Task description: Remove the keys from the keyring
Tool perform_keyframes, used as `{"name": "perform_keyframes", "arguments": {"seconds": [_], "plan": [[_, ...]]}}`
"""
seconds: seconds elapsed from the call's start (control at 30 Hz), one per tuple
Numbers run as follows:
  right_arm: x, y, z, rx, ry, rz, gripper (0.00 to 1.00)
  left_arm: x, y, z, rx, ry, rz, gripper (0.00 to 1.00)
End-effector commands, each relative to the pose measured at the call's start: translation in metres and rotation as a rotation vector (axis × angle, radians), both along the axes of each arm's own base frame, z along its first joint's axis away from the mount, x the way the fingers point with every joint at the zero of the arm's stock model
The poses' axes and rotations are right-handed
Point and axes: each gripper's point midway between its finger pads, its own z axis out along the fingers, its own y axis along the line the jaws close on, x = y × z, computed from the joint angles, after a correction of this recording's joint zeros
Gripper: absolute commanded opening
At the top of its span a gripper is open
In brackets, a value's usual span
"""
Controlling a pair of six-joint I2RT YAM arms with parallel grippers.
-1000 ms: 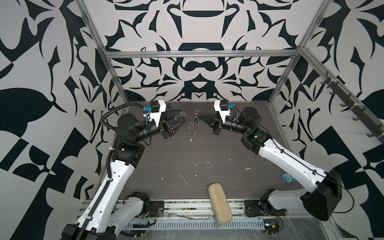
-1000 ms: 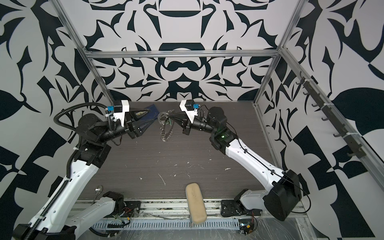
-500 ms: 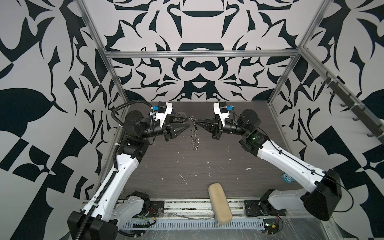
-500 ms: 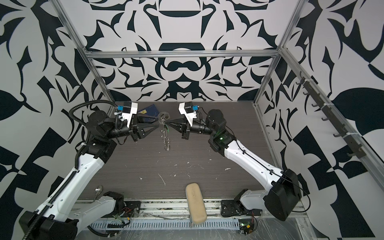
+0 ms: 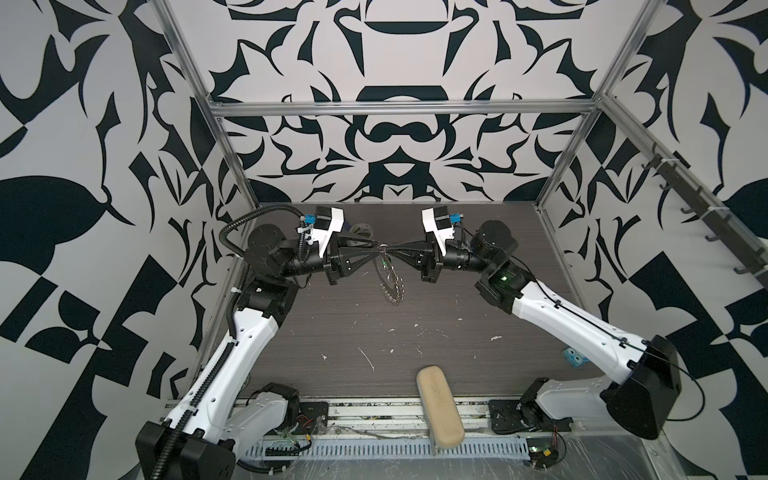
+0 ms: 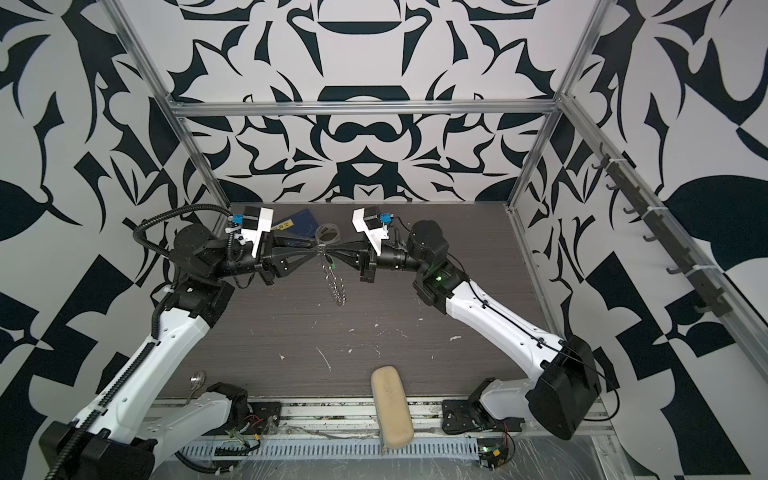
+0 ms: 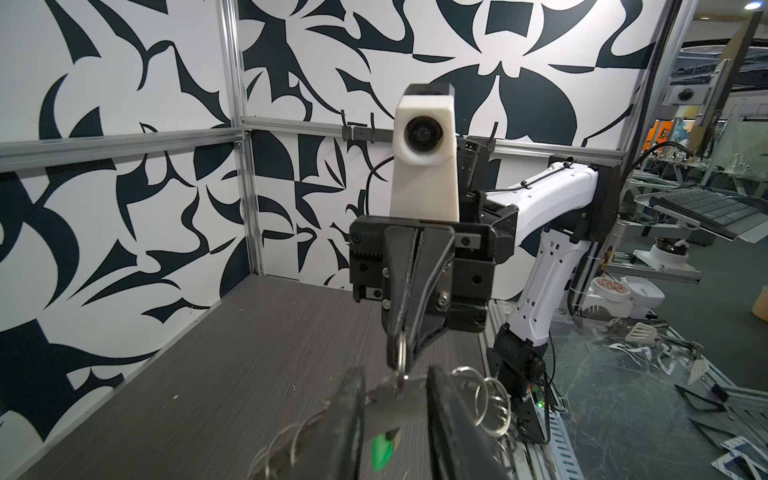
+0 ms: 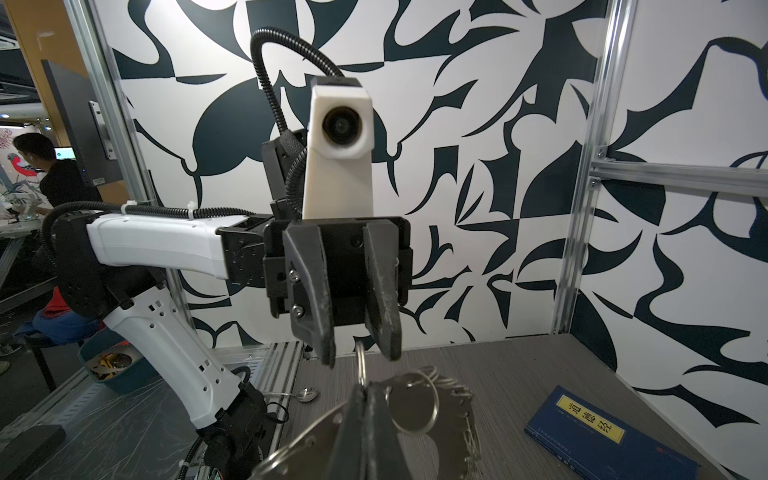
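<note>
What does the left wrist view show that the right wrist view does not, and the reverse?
Only the left wrist view: the green key, and the right gripper seen from the front, shut on one loop of the keyring. Only the right wrist view: the blue book, a small spoon and the left gripper from the front. Both: the keyring with its wire loops and the dark table.

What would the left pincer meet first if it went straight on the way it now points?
The keyring: its metal sits between the left pincer's fingers. Right behind it come the shut tips of the right pincer, facing head-on; the gap is hard to judge.
</note>
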Motion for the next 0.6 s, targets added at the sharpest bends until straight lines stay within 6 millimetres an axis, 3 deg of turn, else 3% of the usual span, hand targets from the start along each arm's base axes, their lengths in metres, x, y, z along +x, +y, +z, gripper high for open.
{"name": "perform_keyframes", "arguments": {"seconds": [0.0,0.3,0.5,0.57], "plan": [[-0.0107,-0.0038,0.0364,0.072,-0.098,0.014,0.0,-0.008,-0.0002,-0.0007,-0.005,-0.012,-0.036,0.28],[-0.0127,-0.002,0.0388,0.071,-0.103,0.021,0.0,-0.0074,-0.0005,-0.0047,-0.004,-0.001,-0.042,0.2],[-0.0147,-0.0006,0.0388,0.059,-0.108,0.025,0.0,-0.0076,-0.0002,-0.0021,-0.008,-0.021,-0.036,0.0],[-0.0142,-0.0003,0.038,0.055,-0.105,0.024,0.0,-0.0073,-0.0001,-0.0019,-0.008,-0.023,-0.033,0.0]]}}
